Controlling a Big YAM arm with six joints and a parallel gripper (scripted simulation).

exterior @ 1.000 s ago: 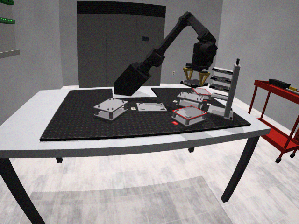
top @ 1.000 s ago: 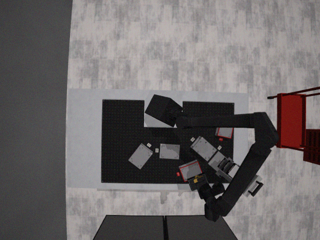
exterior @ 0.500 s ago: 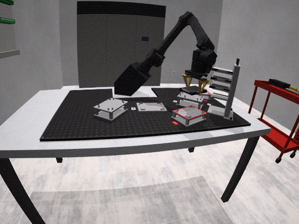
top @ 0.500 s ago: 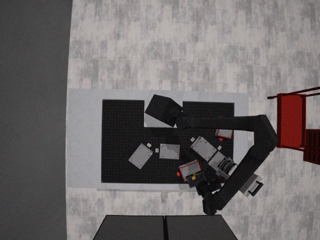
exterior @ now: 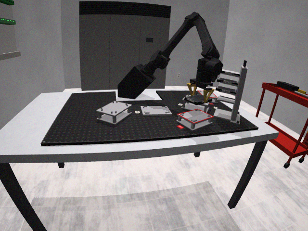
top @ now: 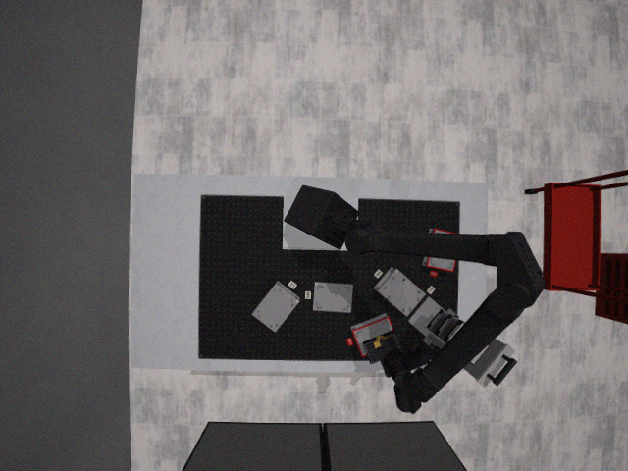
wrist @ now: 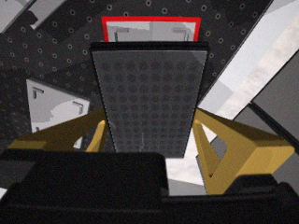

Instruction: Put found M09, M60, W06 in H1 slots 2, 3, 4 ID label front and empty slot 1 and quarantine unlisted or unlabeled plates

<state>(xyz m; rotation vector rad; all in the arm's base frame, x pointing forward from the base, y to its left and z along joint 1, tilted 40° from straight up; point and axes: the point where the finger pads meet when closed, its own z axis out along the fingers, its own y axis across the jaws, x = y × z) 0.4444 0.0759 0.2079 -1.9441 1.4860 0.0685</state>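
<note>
Gripper [exterior: 198, 98], its yellow fingers clamped across a dark multiwell plate [wrist: 149, 98], hovers low by the nearer red-bordered nest [exterior: 195, 116]. The risk is that a plate released off-square rides up on a locator and sits tilted. I count one grey hotel rack [exterior: 239, 92], three plain grey nests [exterior: 113, 109], two red-bordered nests and one carried plate.
</note>
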